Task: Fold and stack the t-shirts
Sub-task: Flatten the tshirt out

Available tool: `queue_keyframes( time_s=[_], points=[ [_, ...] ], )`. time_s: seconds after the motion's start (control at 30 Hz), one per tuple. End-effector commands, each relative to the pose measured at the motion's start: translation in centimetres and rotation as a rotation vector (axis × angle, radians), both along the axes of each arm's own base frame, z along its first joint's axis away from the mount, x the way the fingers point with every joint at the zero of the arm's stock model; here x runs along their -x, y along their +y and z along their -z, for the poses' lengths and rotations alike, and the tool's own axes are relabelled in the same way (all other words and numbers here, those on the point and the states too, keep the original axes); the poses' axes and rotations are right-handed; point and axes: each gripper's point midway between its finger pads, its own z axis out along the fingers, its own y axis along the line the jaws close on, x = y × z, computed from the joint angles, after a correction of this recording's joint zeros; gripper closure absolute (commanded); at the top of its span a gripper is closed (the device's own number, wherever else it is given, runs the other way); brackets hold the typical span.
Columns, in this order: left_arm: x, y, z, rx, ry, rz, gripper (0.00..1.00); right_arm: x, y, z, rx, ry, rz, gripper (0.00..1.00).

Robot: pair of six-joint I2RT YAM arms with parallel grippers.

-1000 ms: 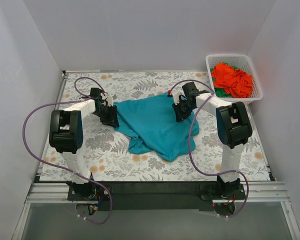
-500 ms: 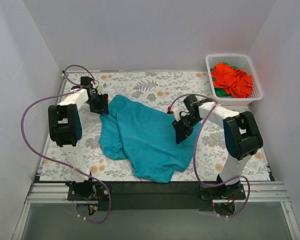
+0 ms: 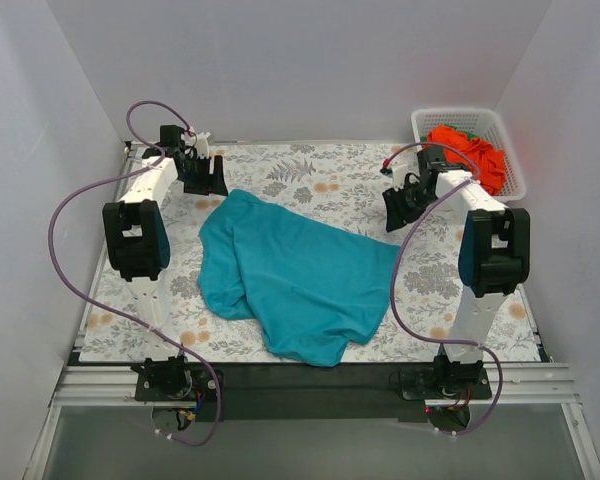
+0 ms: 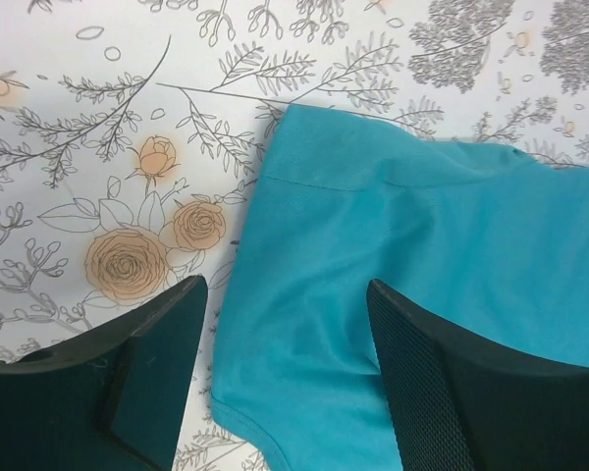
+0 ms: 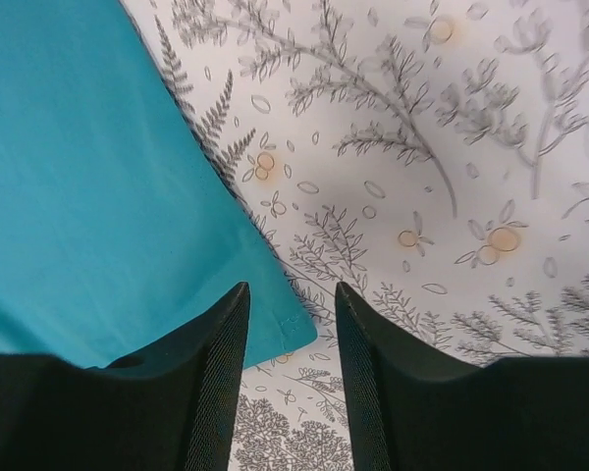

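The teal-blue t-shirt [image 3: 295, 275] lies spread and rumpled in the middle of the table. My left gripper [image 3: 208, 183] is open and empty, just off the shirt's far left corner. In the left wrist view it [image 4: 285, 324] hovers over a hemmed edge of the teal shirt [image 4: 412, 235]. My right gripper [image 3: 396, 212] is open and empty above the shirt's far right corner. In the right wrist view that corner [image 5: 275, 324] lies between the fingers of the right gripper [image 5: 293, 299]. The orange-red t-shirt [image 3: 472, 150] is bunched in the basket. I cannot make out the green one.
The white lattice basket [image 3: 421, 124] stands at the far right corner, partly behind the right arm. A floral cloth [image 3: 320, 180] covers the table. White walls enclose the left, back and right. Purple cables loop from both arms.
Both grippers dragged the teal shirt toward the front and let go of it. The left gripper moved to the far left. The right gripper moved back toward the basket. The shirt now lies more spread.
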Motion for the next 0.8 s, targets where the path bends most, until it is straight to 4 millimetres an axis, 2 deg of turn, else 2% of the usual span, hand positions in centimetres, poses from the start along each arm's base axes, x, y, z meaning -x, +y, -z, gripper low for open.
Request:
queue_keyframes(
  time_s=[0.0, 0.23, 0.37, 0.4, 0.47, 0.5, 0.53, 0.63, 0.77],
  points=[
    [-0.2, -0.4, 0.0, 0.024, 0.016, 0.005, 0.34, 1.6, -1.1, 2.4, 0.086, 0.065, -0.027, 0.52],
    [-0.9, -0.3, 0.7, 0.018, 0.013, 0.001, 0.30, 2.9, -2.2, 5.2, 0.149, 0.122, -0.045, 0.50],
    [-1.6, -0.1, 1.5, 0.007, 0.013, -0.006, 0.30, 3.7, -2.5, 6.5, 0.164, 0.155, -0.049, 0.48],
    [-1.8, -0.1, 2.3, 0.005, 0.023, -0.004, 0.29, 4.1, -2.5, 6.9, 0.161, 0.173, -0.051, 0.48],
    [-2.5, -0.1, 2.4, -0.001, 0.014, -0.007, 0.28, 4.6, -2.3, 7.1, 0.151, 0.185, -0.060, 0.49],
    [-2.6, -0.2, 3.1, -0.001, 0.027, -0.005, 0.27, 4.9, -2.2, 7.2, 0.146, 0.193, -0.066, 0.49],
    [-3.1, -0.4, 2.8, 0.001, 0.013, 0.000, 0.27, 5.4, -2.1, 7.3, 0.133, 0.204, -0.073, 0.49],
    [-3.3, -0.8, 3.8, 0.013, 0.036, 0.003, 0.27, 6.3, -1.8, 7.4, 0.115, 0.223, -0.091, 0.49],
    [-3.5, -1.7, 4.1, 0.065, 0.048, 0.007, 0.27, 7.3, -1.5, 7.3, 0.092, 0.258, -0.105, 0.49]
  ],
)
